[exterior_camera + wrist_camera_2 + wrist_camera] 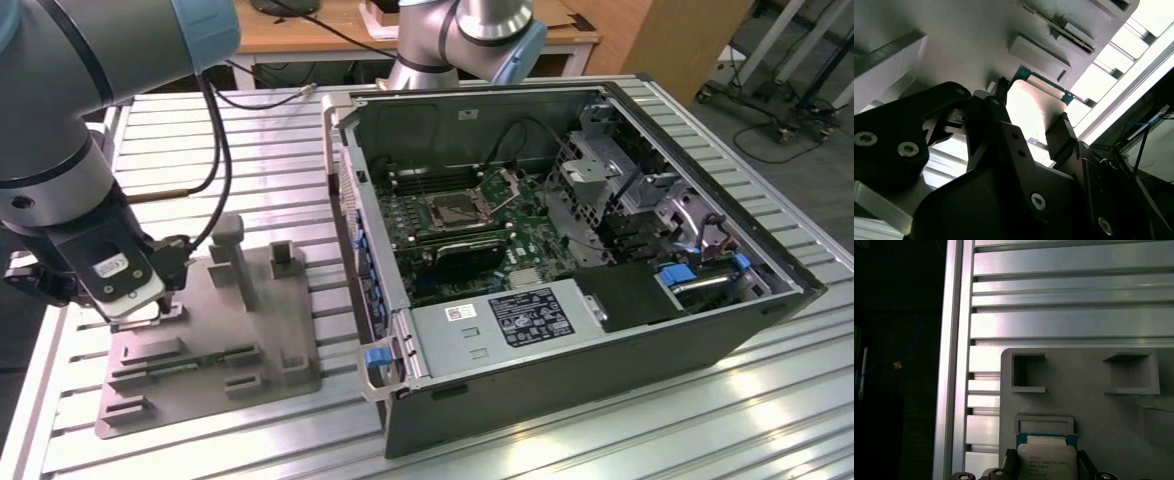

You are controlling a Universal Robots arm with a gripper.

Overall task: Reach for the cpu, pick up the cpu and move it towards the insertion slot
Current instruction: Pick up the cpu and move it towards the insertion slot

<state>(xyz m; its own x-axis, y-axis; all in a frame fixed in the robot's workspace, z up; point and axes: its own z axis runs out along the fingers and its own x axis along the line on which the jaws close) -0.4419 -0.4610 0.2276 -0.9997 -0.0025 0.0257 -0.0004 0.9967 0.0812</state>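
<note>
The cpu (1047, 459), a small square chip with a silver top and green rim, sits between my two dark fingers (1010, 461) just over the grey plastic fixture (1094, 410). In the second wrist view its shiny face (1029, 105) spans the gap between the fingers (1061, 132), which press its opposite edges. My gripper (138, 312) is shut on it, low over the fixture's corner at the exterior view's left. The insertion slot (455, 209), a square socket with a dark centre and raised metal lid, lies inside the open computer case (561, 370), well away from the gripper.
The fixture (214, 345) carries upright posts (227, 255) and a thin green strip (200, 362) close to my gripper. The case's side wall (350, 230) rises between the fixture and the motherboard. A second robot arm (467, 40) stands behind the case. The ribbed aluminium table (641, 440) ends close to the fixture.
</note>
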